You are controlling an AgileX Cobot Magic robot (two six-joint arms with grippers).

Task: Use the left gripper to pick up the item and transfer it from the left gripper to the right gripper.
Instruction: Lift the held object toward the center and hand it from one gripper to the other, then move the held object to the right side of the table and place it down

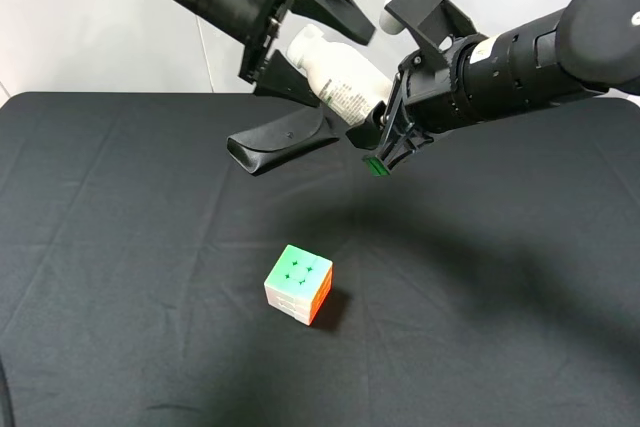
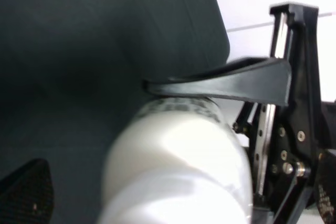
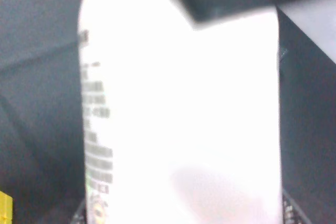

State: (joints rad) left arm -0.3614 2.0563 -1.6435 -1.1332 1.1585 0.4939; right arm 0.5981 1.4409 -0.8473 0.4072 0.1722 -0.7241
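A white bottle point(image 1: 340, 75) with a printed label hangs tilted in the air above the back of the table. My left gripper point(image 1: 308, 39) is open at its cap end. One black finger point(image 2: 231, 80) of my right gripper lies against the bottle point(image 2: 178, 161) in the left wrist view, and the other is hidden behind it. My right gripper point(image 1: 382, 127) reaches in from the right, with its fingers around the bottle's base. The bottle point(image 3: 184, 119) fills the right wrist view, and the right jaws press on it.
A black glasses case point(image 1: 285, 142) lies on the black cloth-covered table point(image 1: 120, 247) just below the bottle. A colourful puzzle cube point(image 1: 298, 284) with a green top sits in the middle of the table. A white wall stands behind.
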